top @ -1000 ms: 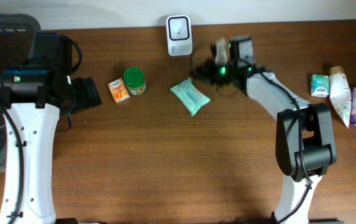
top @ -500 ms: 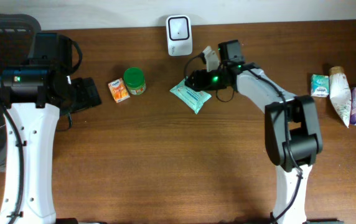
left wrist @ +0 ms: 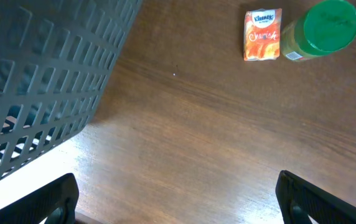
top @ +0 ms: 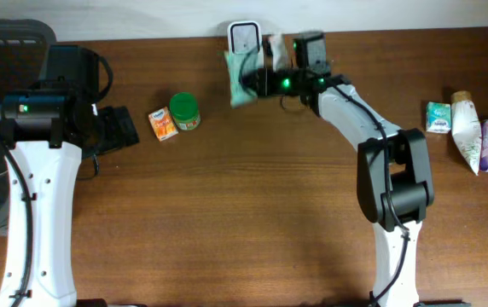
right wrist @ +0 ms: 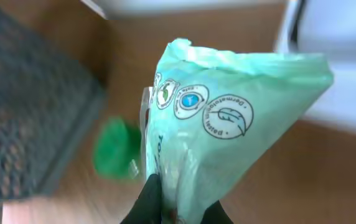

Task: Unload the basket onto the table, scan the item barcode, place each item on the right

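My left pincer (left wrist: 177, 202) is hanging spread wide at the left end of the desk (top: 227, 213), beside the basket (left wrist: 41, 74), and it is holding nothing. It is sitting well apart from the work. The tissues (top: 162, 124) and the green-lidded jar (top: 184, 111) are lying between it and the scanner (top: 245, 36), touching each other, and neither is being handled.

Further right, the pack (top: 239, 77) is hanging in the air just in front of the scanner, its far end overlapping the scanner's lower edge in the overhead view. My right pincer (top: 261, 82) is pinching it by one edge, fingers pressed together on the film. The arm is reaching in from the right, so the pack is sticking out to the left beyond my fingertips. Its long axis is running across my reach, from the near side toward the back of the desk.

In the right wrist view the printed face with the round emblems is turning toward my camera, and the scanner's white body is showing behind the pack at the upper right. I am not seeing a barcode on that face. I am judging that the coming move is depending on which face is pointing at the scanner window. If the code is sitting on the far side it is already facing the window; otherwise I am needing a wrist roll. The right arm is plainly the nearer one.
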Motion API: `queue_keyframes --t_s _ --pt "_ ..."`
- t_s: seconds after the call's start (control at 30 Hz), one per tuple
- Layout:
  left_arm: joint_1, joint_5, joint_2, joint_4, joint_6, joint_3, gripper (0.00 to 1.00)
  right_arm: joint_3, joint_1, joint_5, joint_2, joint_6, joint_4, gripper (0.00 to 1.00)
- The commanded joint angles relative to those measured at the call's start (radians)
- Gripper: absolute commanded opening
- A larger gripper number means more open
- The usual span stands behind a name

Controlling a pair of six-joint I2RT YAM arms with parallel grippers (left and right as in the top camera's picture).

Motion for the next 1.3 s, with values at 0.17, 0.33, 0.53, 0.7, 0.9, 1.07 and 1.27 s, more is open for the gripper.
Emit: queue_keyframes --t_s 0.17,0.33,0.53,0.7,0.9,1.07,1.27 --pt "0.006 -0.001 -0.007 0.002 -0.01 0.003 0.99 0.032 0.056 0.364 0.019 0.252 0.323 0.04" --pt "0.006 -0.001 -0.007 0.002 -0.01 0.003 0.99 0.032 0.056 0.5 0.137 0.455 0.451 0.04" --pt "0.006 -0.001 -0.007 0.002 -0.01 0.003 0.99 0.037 0.056 0.454 0.146 0.572 0.481 0.04" --pt "0.006 -0.001 -0.007 0.002 -0.01 0.003 0.99 0.048 0.029 0.333 0.136 0.571 0.525 0.04" --pt "0.006 -0.001 -0.007 0.002 -0.01 0.003 0.99 0.048 -0.233 0.035 -0.073 0.399 0.103 0.04" --pt "0.006 -0.001 -0.007 0.002 -0.01 0.003 0.99 0.048 -0.533 0.267 -0.18 0.252 -0.663 0.04" --pt "0.006 -0.001 -0.007 0.002 -0.01 0.003 0.99 0.048 -0.891 0.505 -0.18 0.108 -1.04 0.35"
